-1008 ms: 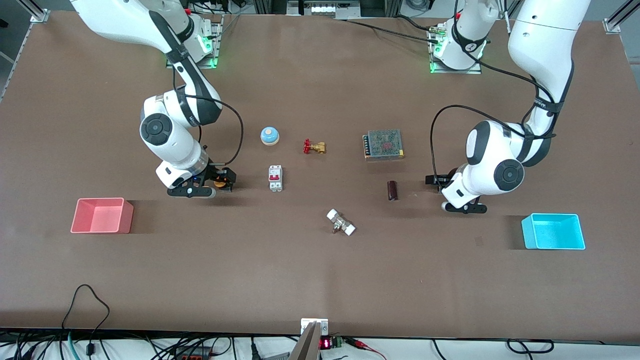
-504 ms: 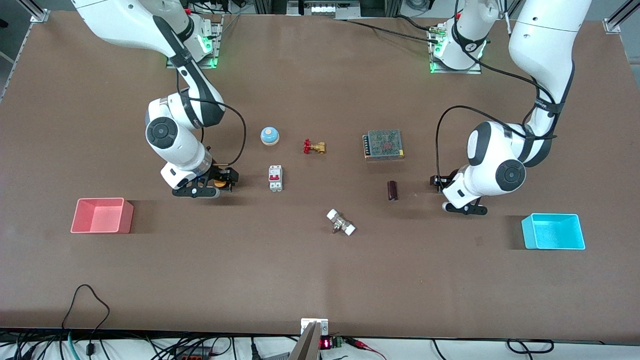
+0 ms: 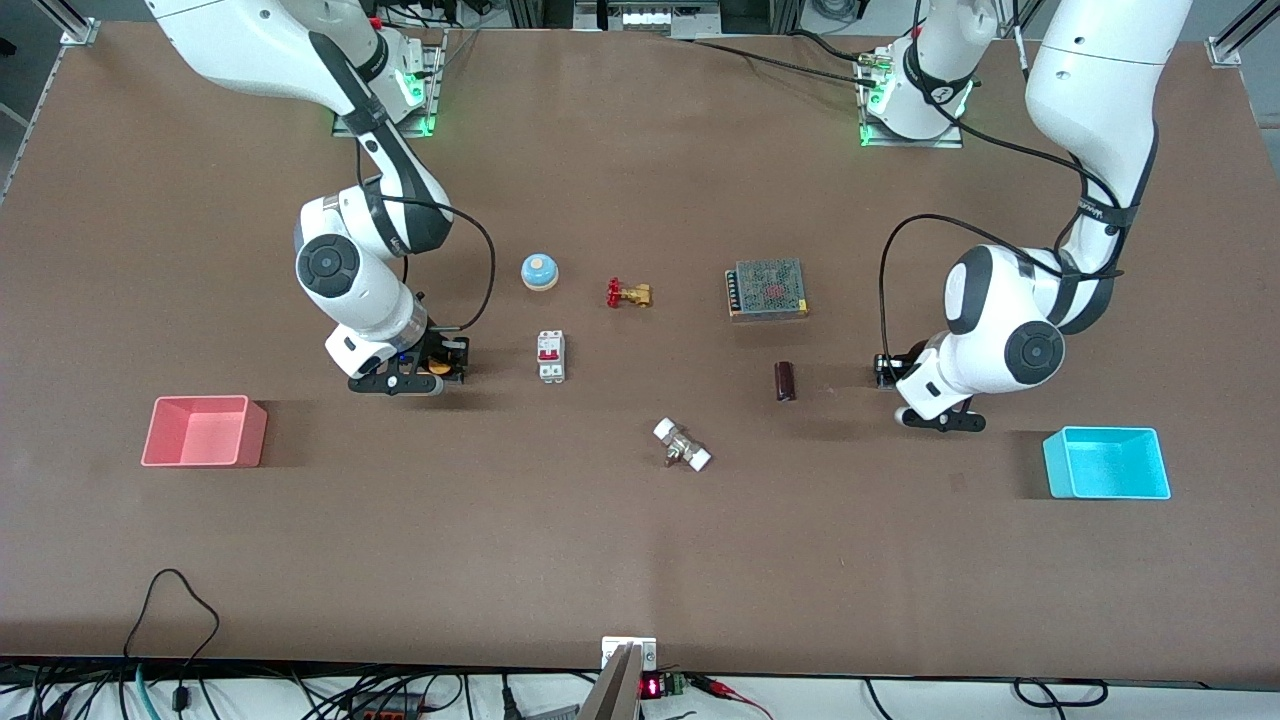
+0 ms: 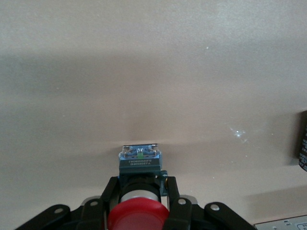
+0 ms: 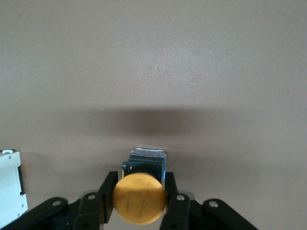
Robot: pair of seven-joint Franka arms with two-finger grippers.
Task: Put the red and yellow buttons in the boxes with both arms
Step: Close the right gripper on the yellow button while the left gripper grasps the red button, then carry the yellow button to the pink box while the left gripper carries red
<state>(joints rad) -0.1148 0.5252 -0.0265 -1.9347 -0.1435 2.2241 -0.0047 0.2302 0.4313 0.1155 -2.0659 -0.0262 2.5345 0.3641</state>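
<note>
My right gripper (image 3: 441,364) is closing on the yellow button (image 3: 437,367), low over the table between the pink box (image 3: 205,431) and the circuit breaker. In the right wrist view the yellow cap (image 5: 139,198) sits between the fingers (image 5: 106,189), above its shadow. My left gripper (image 3: 886,368) is low over the table between the dark cylinder and the cyan box (image 3: 1106,463). In the left wrist view it is shut on the red button (image 4: 138,216), whose blue-grey base (image 4: 140,159) sticks out past the fingers (image 4: 172,191). The red button is hidden in the front view.
On the table's middle are a blue dome bell (image 3: 539,271), a brass valve (image 3: 629,294), a white circuit breaker (image 3: 550,355), a mesh-topped power supply (image 3: 767,289), a dark cylinder (image 3: 785,380) and a white-ended fitting (image 3: 682,445).
The left arm has moved a little toward the cyan box with the red button. The right arm's wrist has shifted slightly, now closing on the yellow button.
</note>
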